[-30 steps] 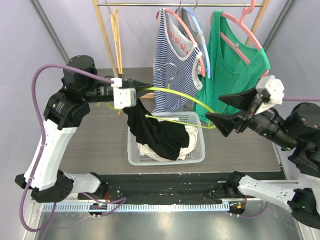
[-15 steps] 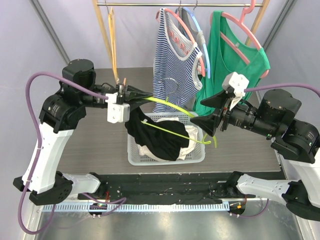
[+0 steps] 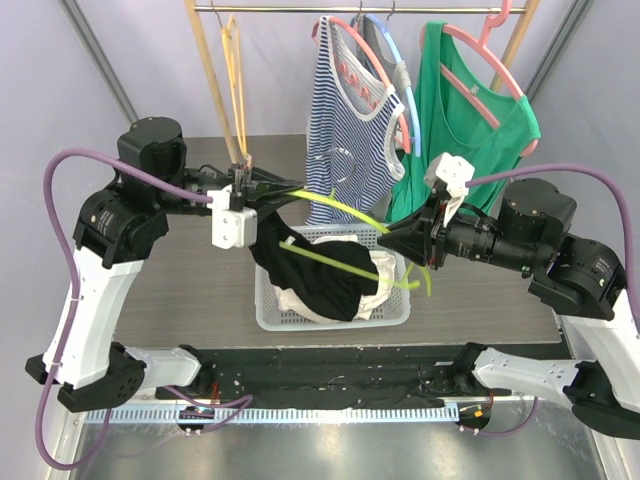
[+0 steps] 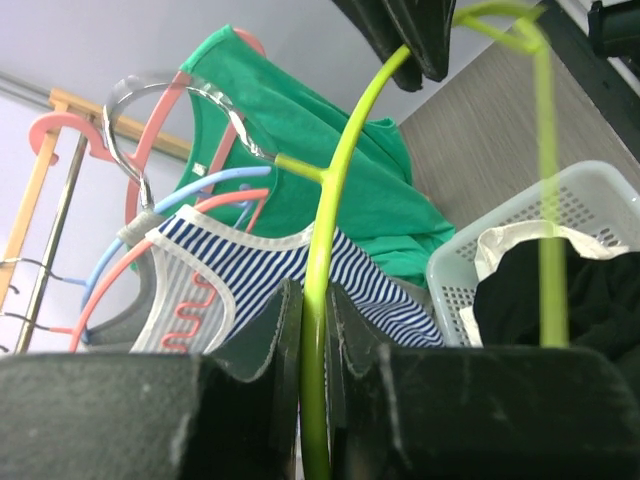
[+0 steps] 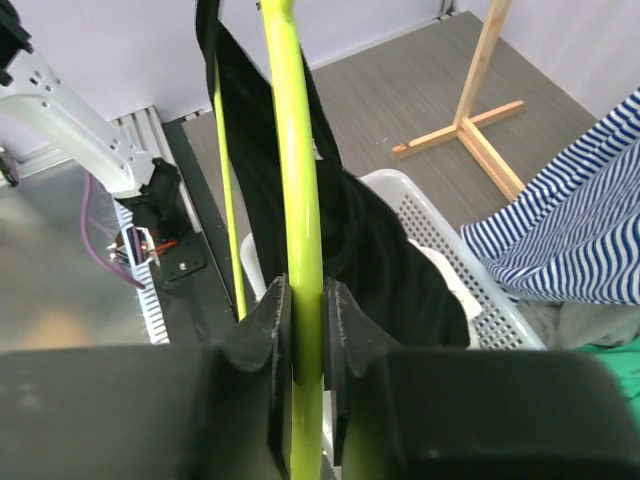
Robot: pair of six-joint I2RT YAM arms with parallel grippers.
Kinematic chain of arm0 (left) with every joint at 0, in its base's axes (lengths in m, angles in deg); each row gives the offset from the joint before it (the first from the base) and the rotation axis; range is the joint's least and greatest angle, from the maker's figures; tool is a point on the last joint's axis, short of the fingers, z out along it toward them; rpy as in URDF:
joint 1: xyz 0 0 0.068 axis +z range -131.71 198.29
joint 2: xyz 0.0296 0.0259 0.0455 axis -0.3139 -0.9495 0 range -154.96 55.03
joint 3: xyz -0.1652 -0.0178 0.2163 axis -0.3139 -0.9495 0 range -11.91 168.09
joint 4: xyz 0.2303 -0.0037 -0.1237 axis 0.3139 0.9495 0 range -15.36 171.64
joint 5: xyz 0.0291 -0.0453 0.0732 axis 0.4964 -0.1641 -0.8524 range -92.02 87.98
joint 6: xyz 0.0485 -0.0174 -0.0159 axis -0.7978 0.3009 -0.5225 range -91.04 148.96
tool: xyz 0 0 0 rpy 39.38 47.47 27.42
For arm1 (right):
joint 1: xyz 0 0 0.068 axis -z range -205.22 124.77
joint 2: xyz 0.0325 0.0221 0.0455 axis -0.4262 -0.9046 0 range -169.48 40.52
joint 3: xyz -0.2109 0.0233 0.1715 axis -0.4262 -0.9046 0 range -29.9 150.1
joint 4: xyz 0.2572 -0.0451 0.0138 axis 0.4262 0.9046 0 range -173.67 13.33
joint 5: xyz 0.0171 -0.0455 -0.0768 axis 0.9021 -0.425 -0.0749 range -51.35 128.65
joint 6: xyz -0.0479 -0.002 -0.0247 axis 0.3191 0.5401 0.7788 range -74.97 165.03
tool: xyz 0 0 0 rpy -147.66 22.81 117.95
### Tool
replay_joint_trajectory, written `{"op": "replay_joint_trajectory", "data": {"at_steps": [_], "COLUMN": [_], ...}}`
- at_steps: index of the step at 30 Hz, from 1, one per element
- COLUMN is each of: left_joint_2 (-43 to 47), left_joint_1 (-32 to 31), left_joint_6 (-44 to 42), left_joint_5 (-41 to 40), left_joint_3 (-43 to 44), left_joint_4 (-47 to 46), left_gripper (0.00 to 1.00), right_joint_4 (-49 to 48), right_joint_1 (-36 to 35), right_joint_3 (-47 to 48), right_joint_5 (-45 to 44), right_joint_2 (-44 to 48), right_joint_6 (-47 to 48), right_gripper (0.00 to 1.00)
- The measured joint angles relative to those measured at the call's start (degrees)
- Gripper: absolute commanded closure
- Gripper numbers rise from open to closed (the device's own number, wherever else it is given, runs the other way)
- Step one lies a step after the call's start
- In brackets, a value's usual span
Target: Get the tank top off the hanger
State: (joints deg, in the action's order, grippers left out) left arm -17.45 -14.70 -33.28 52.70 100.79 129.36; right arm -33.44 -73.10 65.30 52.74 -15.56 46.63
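Observation:
A lime green hanger spans the space above the white basket, and the black tank top droops from its left half into the basket. My left gripper is shut on the hanger's left arm; in the left wrist view the green bar runs up between the pads. On the right end my right gripper is shut too. The right wrist view shows the hanger clamped in my right gripper, with the black tank top beyond it.
Behind the basket a rail carries a blue-striped tank top and a green tank top on pink hangers. A wooden rack post stands at the back left. White cloth lies in the basket under the black top.
My right gripper has swung left from open beside the basket onto the hanger's right end and shut on it. The left gripper has kept its hold, shifting only slightly.

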Motion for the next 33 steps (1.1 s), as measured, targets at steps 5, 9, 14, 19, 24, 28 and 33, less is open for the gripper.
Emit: {"op": "replay_joint_trajectory", "data": {"at_steps": [5,9,14,19,24,28,33], "left_joint_2": [-0.2,0.8,2.5,6.8,9.3,12.7,14.9], "left_joint_1": [-0.2,-0.6,-0.5,-0.7,-0.7,-0.8,-0.8], "left_joint_6": [0.3,2.9,8.4,20.2,34.0,43.1,51.3], "left_joint_5": [-1.1,-1.6,-5.2,-16.7,-29.7,-32.7,-33.5], "left_joint_3": [0.0,-3.3,-8.1,-13.4,-12.4,-15.4,-21.3], "left_joint_4": [-0.4,-5.2,-13.8,-26.4,-27.4,-23.6,-20.5], "left_gripper": [1.0,0.75,0.6,0.62,0.64,0.64,0.51], "right_joint_4": [-0.1,-0.3,2.4,7.1,8.9,9.0,9.0], "right_joint_1": [-0.1,-0.2,-0.1,0.0,0.0,0.0,0.0], "right_joint_3": [-0.3,-0.4,0.7,3.8,4.3,4.4,4.4], "right_joint_5": [0.4,-1.3,-8.0,-14.8,-18.6,-19.5,-19.6], "right_joint_2": [0.9,1.7,1.6,0.4,1.5,2.0,2.1], "right_joint_6": [-0.2,0.0,1.6,4.8,8.7,11.3,13.1], "right_gripper": [0.99,0.99,0.99,0.99,0.99,0.99,0.99]}}
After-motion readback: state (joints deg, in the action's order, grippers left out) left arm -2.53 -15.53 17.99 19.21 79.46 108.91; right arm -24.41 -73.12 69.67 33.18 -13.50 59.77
